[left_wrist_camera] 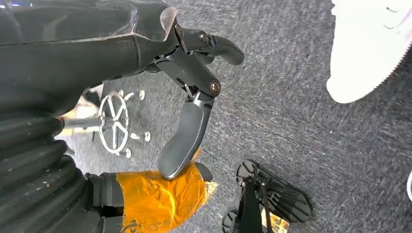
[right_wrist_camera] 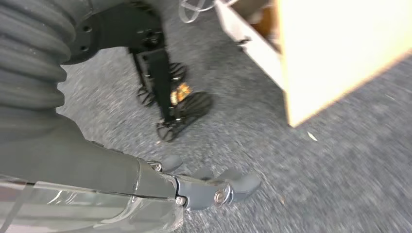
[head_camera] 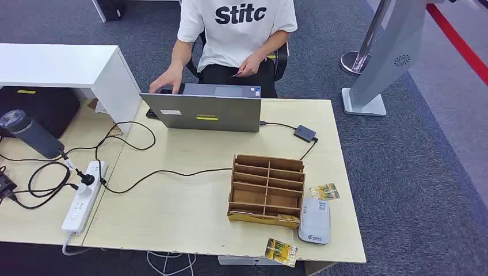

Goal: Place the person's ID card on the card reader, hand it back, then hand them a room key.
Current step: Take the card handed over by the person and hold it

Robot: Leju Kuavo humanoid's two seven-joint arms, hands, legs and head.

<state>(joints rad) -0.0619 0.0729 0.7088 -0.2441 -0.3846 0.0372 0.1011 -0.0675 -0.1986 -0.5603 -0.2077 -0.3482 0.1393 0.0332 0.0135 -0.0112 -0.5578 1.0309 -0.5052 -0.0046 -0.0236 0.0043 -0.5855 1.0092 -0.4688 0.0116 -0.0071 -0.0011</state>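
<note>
Across the desk (head_camera: pixel 172 213), a person (head_camera: pixel 237 34) in a white shirt is seated behind an open laptop (head_camera: pixel 204 112), one hand (head_camera: pixel 166 80) set by its edge, the other (head_camera: pixel 248 64) holding a small card (head_camera: pixel 236 75) near the lap. A grey card reader (head_camera: pixel 315 221) lies at the desk's near right corner, just beside a cardboard organiser (head_camera: pixel 266 190) with slotted compartments. One yellow key card (head_camera: pixel 324 191) lies just beyond the reader, another (head_camera: pixel 281 252) at the near edge. A power strip (head_camera: pixel 83 195) with cables sits to the left.

Over grey carpet the left hand (left_wrist_camera: pixel 194 97) is seen hanging, thumb and fingers apart, nothing held. The right hand (right_wrist_camera: pixel 209 187) is likewise seen above carpet, fingers loosely curled and apart, nothing in it.
</note>
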